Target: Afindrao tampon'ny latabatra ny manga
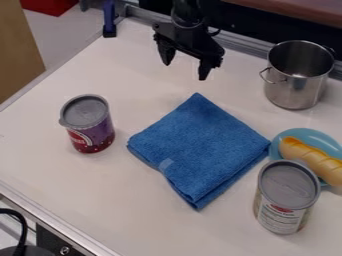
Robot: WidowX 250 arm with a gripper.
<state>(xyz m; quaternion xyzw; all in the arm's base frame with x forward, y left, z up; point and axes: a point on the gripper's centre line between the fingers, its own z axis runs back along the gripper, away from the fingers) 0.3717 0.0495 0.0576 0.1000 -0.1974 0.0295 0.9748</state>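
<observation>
At the top edge of the camera view, left of the pot, the black gripper (186,70) hangs over the white table (53,172), fingers (204,70) released and set apart, with nothing between them. The blue cloth (200,137), folded into a thick square, lies flat at the middle of the table, one corner directed toward the gripper and apart from it. A pale tag (166,164) is noted on its lower left side. Left of the cloth and apart from it, a purple and red can (100,131) stands upright. On the right, a blue plate (308,133) bearing a bread roll (314,159) sits by the cloth's right corner; whether they touch cannot be told. A second can (284,205) stands upright in front of the plate. The metal pot (294,90) stands upright at upper right, behind the plate.
</observation>
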